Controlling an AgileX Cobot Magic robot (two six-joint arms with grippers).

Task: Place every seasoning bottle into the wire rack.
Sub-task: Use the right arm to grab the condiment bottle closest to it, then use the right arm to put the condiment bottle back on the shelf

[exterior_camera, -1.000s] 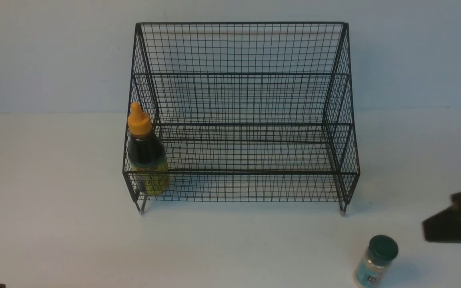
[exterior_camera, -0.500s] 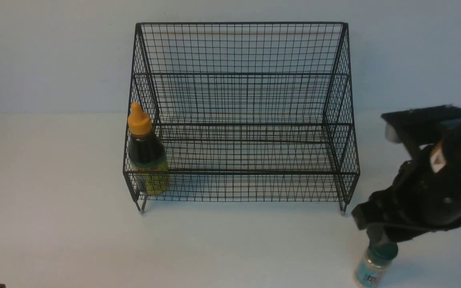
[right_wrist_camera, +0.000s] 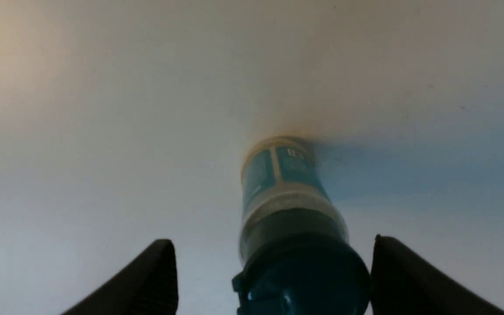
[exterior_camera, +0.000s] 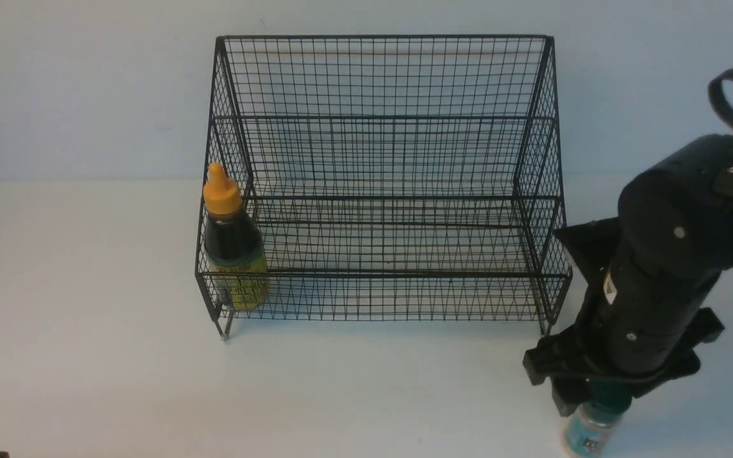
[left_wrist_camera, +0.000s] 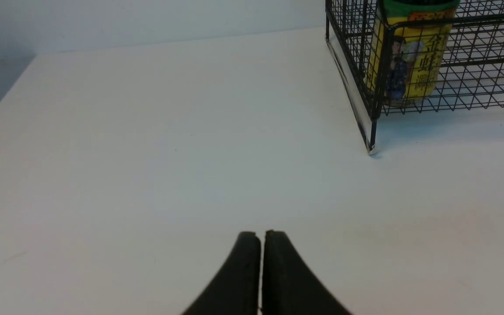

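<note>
Jar, green lid: stood on table at lower right of front view, outside rack. Right gripper sat above it, jaws wide apart either side of the lid, not touching. Dark bottle: upright in rack's lower-left corner. Left gripper: jaws together, empty.

We record a plain white worktop with two items standing directly on it. A black wire rack rests on short feet toward the back, near mid-width. A small clear jar with a teal label stands upright at the front right, apart from the rack. A dark-liquid bottle stands in the rack's lowest tier at the left end.
</note>
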